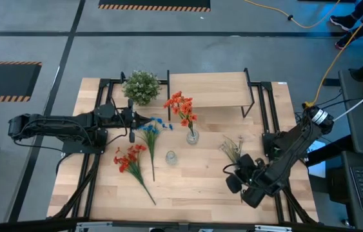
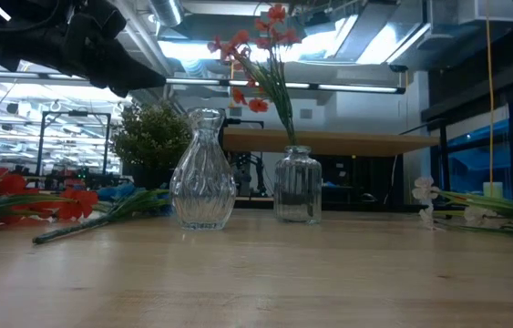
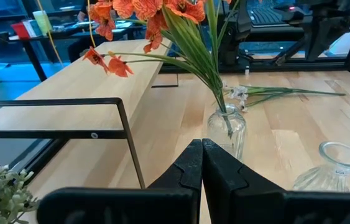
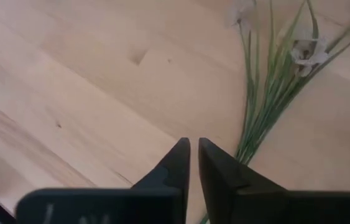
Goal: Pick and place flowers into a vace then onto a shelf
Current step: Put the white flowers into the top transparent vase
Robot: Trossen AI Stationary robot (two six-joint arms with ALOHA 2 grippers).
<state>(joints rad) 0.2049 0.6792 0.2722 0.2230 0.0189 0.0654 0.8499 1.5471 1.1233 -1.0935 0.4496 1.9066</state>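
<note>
One red-orange flower (image 1: 180,108) stands with its stem in a clear vase (image 1: 192,136) on the table in front of the shelf (image 1: 210,90). An empty fluted vase (image 2: 203,173) stands beside it. A blue flower (image 1: 152,129) and a second red-orange flower (image 1: 129,158) lie flat on the table at the left. My left gripper (image 3: 201,143) is shut and hovers above the blue flower, pointing at the filled vase. The pale flower (image 4: 268,93) lies flat at the right. My right gripper (image 4: 194,142) points steeply down beside its stems, with a narrow gap between its fingers and nothing in it.
A bushy potted plant (image 1: 141,87) stands at the shelf's left end. The shelf's black legs (image 3: 128,134) stand just behind the vases. Bare tabletop (image 1: 194,187) lies along the near edge between the two arms.
</note>
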